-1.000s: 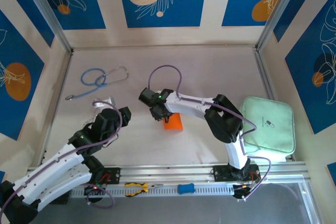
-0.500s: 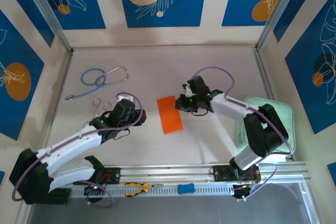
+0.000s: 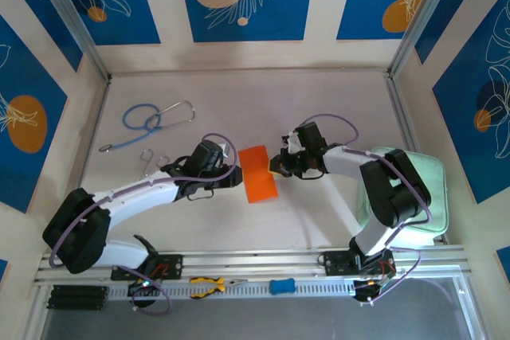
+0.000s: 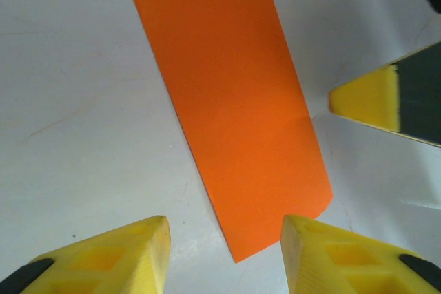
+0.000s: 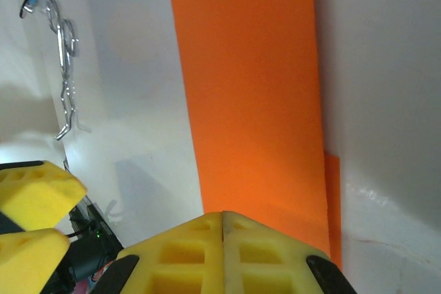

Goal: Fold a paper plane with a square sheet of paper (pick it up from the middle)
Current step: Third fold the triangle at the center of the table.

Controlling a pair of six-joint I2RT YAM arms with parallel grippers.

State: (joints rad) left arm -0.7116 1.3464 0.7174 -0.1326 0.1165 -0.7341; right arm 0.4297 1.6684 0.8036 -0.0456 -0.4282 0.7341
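The square sheet of paper is bright orange and lies flat on the table as a folded, narrow rectangle. A thin strip of its lower layer peeks out along one long edge. My left gripper stands open at the sheet's left side, and one corner of the paper lies between its yellow fingertips. My right gripper is shut at the sheet's right edge. Its closed tips sit over the paper's near edge. The right gripper's yellow finger shows beside the sheet.
A blue and grey stethoscope and metal forceps lie at the left. A pale green pad lies at the right, under the right arm. Pliers and a blue tool rest on the front rail.
The right gripper moved from over the paper to its right side and shut. The paper now lies flat and long. The left arm reached in to the paper's left edge.
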